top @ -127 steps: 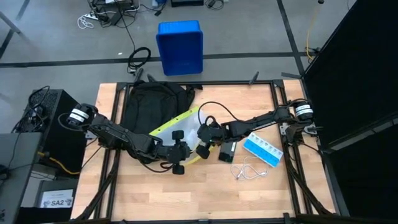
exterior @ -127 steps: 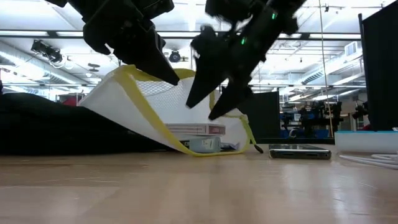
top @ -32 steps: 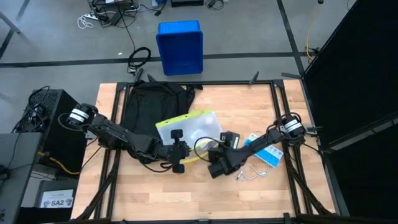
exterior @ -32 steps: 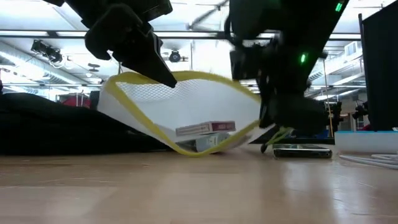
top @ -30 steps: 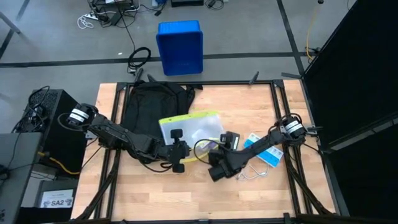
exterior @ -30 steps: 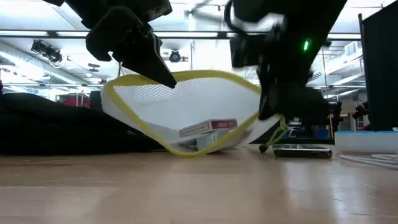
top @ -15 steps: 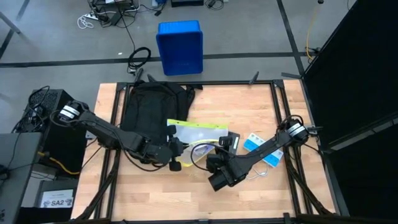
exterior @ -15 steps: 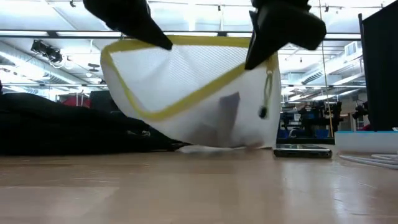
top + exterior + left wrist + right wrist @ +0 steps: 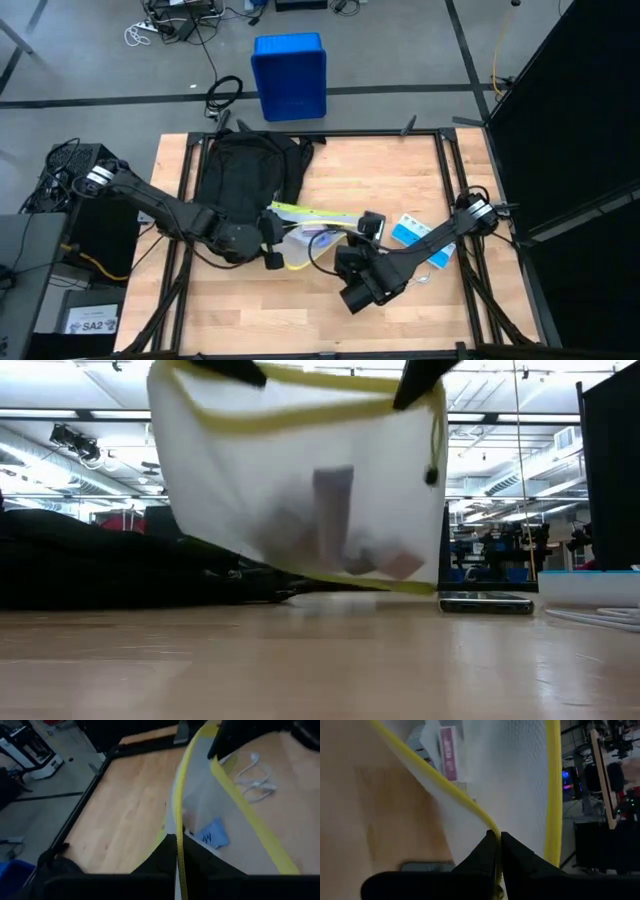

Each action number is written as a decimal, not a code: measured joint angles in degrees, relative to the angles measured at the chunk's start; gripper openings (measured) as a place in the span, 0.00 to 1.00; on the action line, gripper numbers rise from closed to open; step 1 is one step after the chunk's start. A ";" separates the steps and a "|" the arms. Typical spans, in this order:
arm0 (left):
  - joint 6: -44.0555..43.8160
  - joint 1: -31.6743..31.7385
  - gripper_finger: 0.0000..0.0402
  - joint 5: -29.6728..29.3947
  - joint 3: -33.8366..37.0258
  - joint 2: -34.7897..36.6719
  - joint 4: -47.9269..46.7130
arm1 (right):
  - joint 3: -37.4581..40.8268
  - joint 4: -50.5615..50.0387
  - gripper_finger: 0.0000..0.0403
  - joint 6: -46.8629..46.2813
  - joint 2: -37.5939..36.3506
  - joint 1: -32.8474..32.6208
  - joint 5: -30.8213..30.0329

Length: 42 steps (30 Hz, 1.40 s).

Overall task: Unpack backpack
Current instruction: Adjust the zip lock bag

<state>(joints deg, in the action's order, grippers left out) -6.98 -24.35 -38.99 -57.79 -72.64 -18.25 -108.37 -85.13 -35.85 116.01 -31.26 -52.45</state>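
The black backpack (image 9: 245, 170) lies flat at the table's far left. In front of it a white mesh pouch with yellow trim (image 9: 300, 480) hangs between my two grippers, clear of the table. Small items, among them a pink box (image 9: 447, 752) and a blue packet (image 9: 212, 832), lie in its bottom. My left gripper (image 9: 272, 222) is shut on the pouch's left top corner. My right gripper (image 9: 362, 225) is shut on its right top corner. My left gripper pinches the pouch's yellow top edge (image 9: 178, 837) at its left end between its two fingers, slanting down from the left. The pouch hangs below, lifted clear. My right gripper pinches the same yellow edge (image 9: 491, 831) at its right end between its two fingers, slanting down. The edge between the two holds is drawn nearly straight.
A dark phone (image 9: 485, 603) lies on the table right of the pouch. A blue pill box (image 9: 415, 232) and a white earphone cable (image 9: 255, 775) lie near the right arm. A blue bin (image 9: 290, 75) stands on the floor beyond the far edge.
Both grippers have risen, staying shut on the pouch. The pouch, sagging with its bottom on the table a second ago, is lifted clear and now hangs upright. Its contents have slid to the bottom. My left gripper has also drawn back toward the backpack.
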 joint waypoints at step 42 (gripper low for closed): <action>-12.86 3.24 0.00 0.47 9.19 0.37 -1.02 | -11.41 -4.14 0.00 -2.06 0.04 4.42 11.32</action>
<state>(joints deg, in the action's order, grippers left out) -19.84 -21.10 -38.53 -48.61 -72.27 -19.27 -119.79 -89.27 -37.91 116.05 -26.84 -41.12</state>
